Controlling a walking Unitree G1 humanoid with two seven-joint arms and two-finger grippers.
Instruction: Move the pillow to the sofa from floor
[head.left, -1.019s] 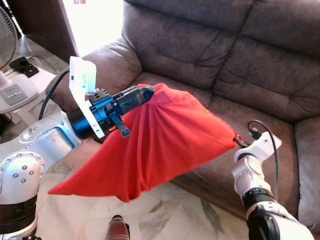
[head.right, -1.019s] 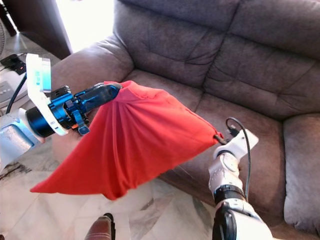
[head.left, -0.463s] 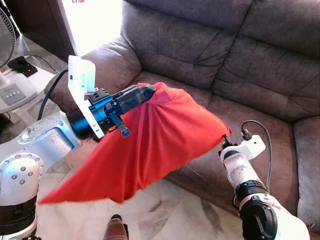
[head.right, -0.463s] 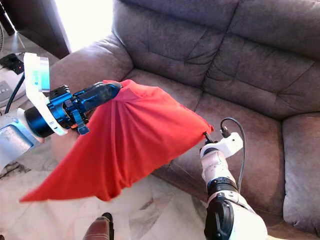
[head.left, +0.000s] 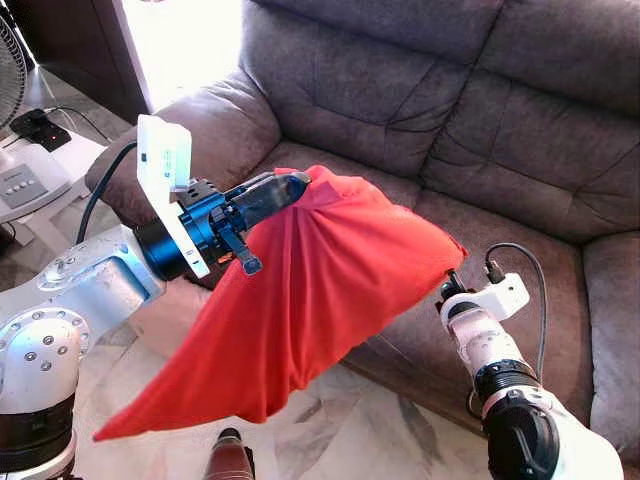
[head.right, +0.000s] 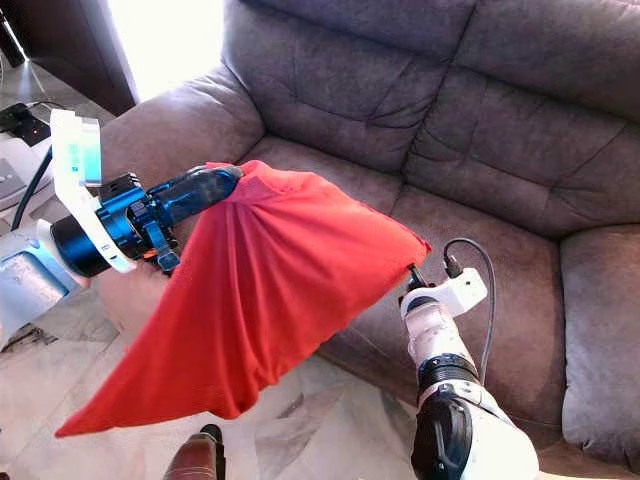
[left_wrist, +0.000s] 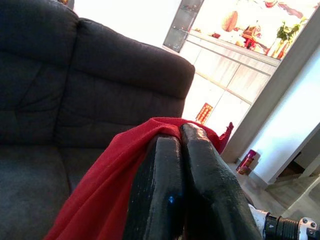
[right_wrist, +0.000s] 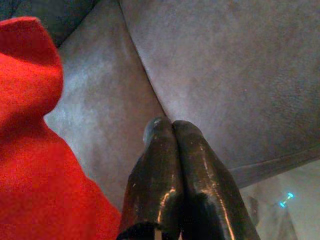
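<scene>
A red pillow (head.left: 320, 290) hangs in the air in front of the grey-brown sofa (head.left: 500, 150), above the seat's front edge and the floor. My left gripper (head.left: 298, 184) is shut on the pillow's top corner, and the red fabric drapes over its fingers (left_wrist: 200, 165). My right gripper (right_wrist: 167, 125) is shut with nothing between its fingers. It sits just under the pillow's right corner (head.left: 452, 250), above the seat cushion (right_wrist: 215, 75), with red cloth beside it. The pillow's low corner (head.left: 110, 432) dangles near the floor.
The sofa's left armrest (head.left: 210, 120) is behind my left arm. A fan (head.left: 12, 60), a power strip (head.left: 35, 128) and a white appliance (head.left: 20, 185) stand at far left. Marble floor (head.left: 350, 430) lies below.
My right gripper has moved left, toward the sofa front, and the pillow's right corner is no longer stretched to it. The pillow hangs slacker, its low corner swinging. The left gripper stays put.
</scene>
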